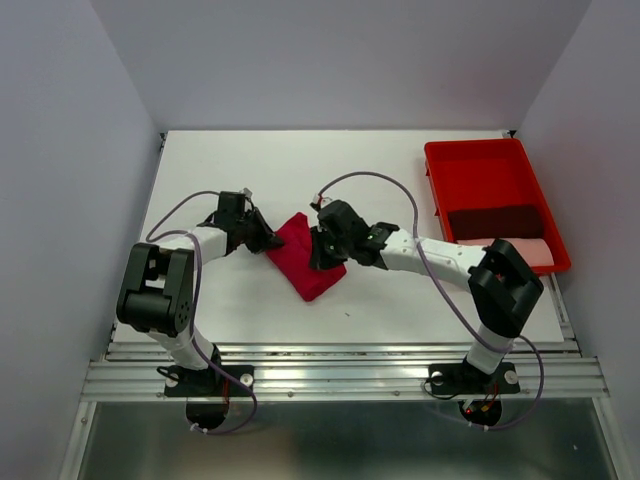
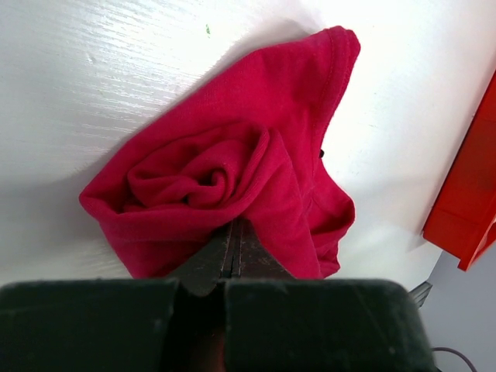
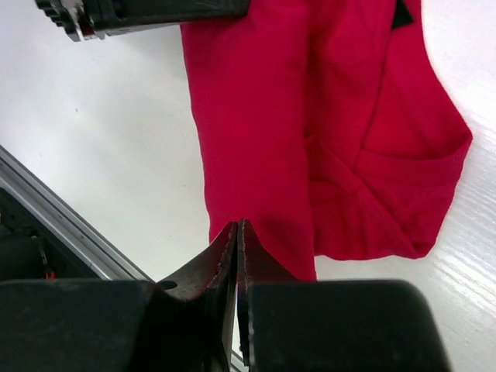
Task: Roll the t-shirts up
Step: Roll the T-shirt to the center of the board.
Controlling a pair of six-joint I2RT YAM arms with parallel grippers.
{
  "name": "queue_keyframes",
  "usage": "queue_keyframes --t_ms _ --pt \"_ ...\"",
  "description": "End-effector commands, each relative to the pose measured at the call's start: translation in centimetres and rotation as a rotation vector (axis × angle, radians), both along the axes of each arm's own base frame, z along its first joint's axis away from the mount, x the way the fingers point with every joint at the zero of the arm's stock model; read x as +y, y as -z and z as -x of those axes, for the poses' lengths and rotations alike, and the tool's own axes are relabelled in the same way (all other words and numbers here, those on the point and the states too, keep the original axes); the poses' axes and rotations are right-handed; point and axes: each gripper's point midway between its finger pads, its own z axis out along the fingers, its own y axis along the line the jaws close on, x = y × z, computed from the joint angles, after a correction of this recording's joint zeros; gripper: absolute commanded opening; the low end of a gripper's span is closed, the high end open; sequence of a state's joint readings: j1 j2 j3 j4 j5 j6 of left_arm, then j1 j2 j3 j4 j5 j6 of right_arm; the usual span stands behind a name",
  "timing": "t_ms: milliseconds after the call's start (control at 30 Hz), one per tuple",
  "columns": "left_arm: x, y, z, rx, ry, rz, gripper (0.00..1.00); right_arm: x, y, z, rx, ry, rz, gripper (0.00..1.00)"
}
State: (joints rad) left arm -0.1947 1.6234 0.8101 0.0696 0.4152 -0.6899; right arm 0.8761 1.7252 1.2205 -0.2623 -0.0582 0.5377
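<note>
As the part-rolled crimson t-shirt [image 1: 308, 262] lies diagonally between them, left gripper [image 2: 235, 232] clenches its cloth and right gripper [image 3: 237, 230] is shut, empty, above it on the opposite side, neither arm nearer.

Bright even light, soft shadows, table [image 2: 116, 77] glare, wrist foregrounds blurred

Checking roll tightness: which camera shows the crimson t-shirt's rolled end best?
Left wrist view: the crimson t-shirt shows its spiral end up close. The top view gives only a small bundle; the right wrist view shows smooth folds, no spiral.
</note>
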Motion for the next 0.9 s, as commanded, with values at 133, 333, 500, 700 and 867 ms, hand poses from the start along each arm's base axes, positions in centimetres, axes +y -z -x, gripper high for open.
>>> queue_keyframes --t_ms 133,333,500,700,867 --pt "-0.4 -0.8 -1.0 -0.016 0.015 -0.009 0.0 -0.9 4.7 -0.1 0.049 0.036 0.105 0.04" --pt "-0.2 -2.5 -1.8 -0.054 0.016 -0.03 0.0 -4.1 9.5 0.6 0.079 0.136 0.247 0.01" --pt "-0.8 -5.4 -2.0 -0.098 0.035 0.016 0.0 -4.2 8.9 0.8 0.058 0.131 0.242 0.01" --pt "-0.3 -4.9 -2.3 -0.084 0.029 -0.028 0.0 -2.0 2.7 -0.5 -0.054 0.112 0.15 0.01" --pt "0.3 -3.1 -2.0 -0.049 0.007 -0.056 0.0 -1.3 0.4 -0.7 -0.085 0.12 0.104 0.03"
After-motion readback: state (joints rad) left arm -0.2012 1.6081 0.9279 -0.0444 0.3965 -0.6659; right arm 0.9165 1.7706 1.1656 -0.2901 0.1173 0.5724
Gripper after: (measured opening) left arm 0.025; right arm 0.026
